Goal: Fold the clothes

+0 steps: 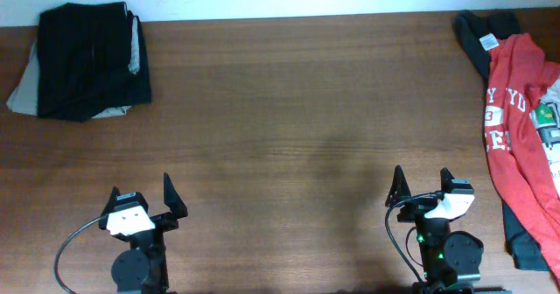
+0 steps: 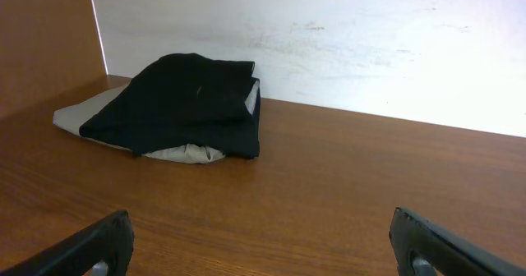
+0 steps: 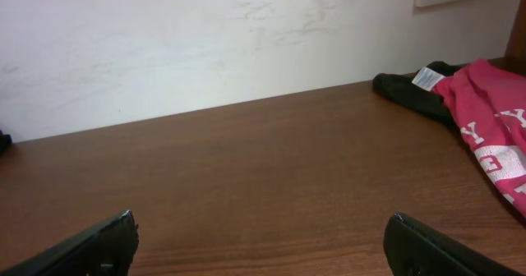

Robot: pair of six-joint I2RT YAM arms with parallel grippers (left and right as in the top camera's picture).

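Note:
A red-orange T-shirt (image 1: 516, 128) with white lettering lies crumpled at the table's right edge, over dark grey (image 1: 477, 33) and white garments (image 1: 553, 123). It also shows at the right of the right wrist view (image 3: 493, 112). My left gripper (image 1: 143, 199) is open and empty near the front left edge; its view shows its spread fingers (image 2: 261, 243). My right gripper (image 1: 422, 189) is open and empty near the front right, left of the shirt; its fingers are spread in its own view (image 3: 261, 243).
A folded stack of black and beige clothes (image 1: 86, 59) sits at the back left corner, also in the left wrist view (image 2: 173, 108). A white wall runs along the table's far edge (image 1: 280, 16).

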